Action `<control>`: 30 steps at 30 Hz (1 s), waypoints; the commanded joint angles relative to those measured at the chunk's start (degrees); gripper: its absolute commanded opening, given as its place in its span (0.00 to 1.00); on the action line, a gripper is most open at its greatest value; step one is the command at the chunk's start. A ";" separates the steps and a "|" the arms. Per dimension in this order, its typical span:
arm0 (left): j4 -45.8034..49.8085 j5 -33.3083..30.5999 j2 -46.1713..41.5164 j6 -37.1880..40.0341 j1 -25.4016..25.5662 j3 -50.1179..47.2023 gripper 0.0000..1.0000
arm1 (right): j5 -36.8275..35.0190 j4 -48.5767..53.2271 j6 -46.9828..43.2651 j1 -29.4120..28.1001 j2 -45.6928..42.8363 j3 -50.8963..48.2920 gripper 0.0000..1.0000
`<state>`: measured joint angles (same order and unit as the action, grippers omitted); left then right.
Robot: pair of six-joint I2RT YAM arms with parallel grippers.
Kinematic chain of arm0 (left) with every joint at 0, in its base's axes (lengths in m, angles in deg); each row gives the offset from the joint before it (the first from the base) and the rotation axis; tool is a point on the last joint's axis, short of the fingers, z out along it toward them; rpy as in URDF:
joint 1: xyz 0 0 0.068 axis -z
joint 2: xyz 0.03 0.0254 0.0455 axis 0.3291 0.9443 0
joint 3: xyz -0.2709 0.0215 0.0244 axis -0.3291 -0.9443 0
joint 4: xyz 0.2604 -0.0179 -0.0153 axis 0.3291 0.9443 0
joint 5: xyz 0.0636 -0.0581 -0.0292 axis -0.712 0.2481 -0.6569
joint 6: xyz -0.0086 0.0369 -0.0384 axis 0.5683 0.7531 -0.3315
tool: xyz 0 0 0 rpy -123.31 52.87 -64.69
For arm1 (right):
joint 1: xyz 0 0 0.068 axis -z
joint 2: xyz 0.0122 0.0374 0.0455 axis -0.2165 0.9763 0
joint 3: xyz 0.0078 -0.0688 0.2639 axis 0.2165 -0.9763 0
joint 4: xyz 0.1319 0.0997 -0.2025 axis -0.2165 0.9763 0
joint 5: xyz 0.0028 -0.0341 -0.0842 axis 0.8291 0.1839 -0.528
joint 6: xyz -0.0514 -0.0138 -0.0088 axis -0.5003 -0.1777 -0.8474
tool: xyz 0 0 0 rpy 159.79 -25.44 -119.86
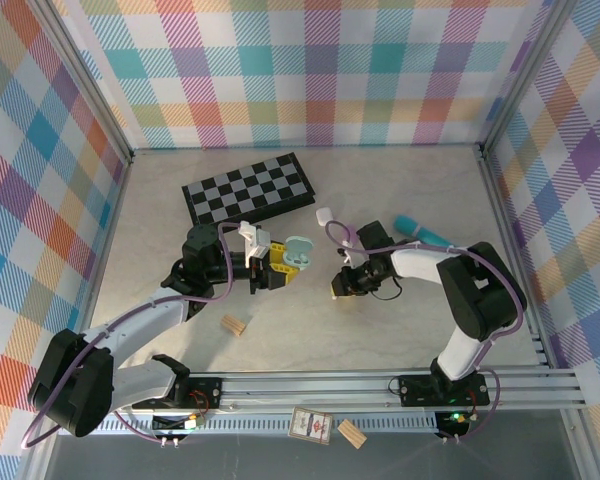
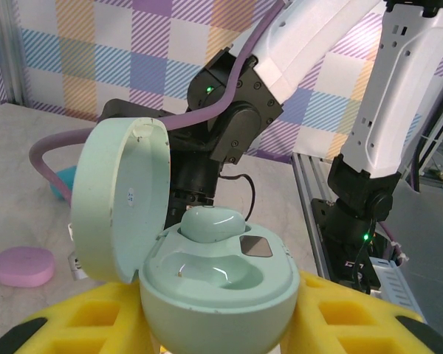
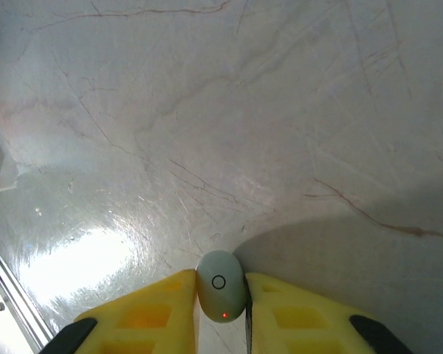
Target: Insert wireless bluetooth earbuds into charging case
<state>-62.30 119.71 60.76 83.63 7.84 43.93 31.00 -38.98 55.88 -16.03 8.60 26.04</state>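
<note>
Two grips, left tool (image 2: 221, 332) clamping open mint case (image 2: 218, 284), right tool (image 3: 221, 299) pinching pale earbud (image 3: 220, 287), chessboard (image 1: 248, 188) behind

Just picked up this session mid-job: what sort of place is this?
Probably a robot test cell, not a home: plaid walls box in a marble-look tabletop, with an aluminium rail along the near edge.

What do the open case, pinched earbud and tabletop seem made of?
The charging case looks like glossy pale mint plastic: sharp highlights in its wells. The earbud is likely similar smooth pale plastic, faintly shiny. The tabletop has a veined marble look, polished; stone or laminate, cannot tell.
</note>
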 commanded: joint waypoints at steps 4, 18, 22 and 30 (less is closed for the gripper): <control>-2.91 -3.94 -0.36 2.52 -0.68 -1.34 0.39 | -7.20 0.54 4.66 -0.29 -8.83 -0.84 0.22; -11.23 -27.76 -2.11 8.79 0.98 -6.13 0.39 | -16.61 11.72 8.99 -3.68 -28.19 8.83 0.21; -11.45 -30.56 -1.29 10.90 1.84 -6.25 0.39 | -16.10 13.55 8.10 -6.21 -28.66 13.08 0.22; -11.76 -33.89 0.97 13.32 4.31 -5.46 0.39 | -13.75 12.14 7.18 -10.86 -24.81 20.83 0.22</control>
<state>-71.13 87.95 61.02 94.97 11.29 38.20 15.64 -26.54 63.64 -25.76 -17.89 44.16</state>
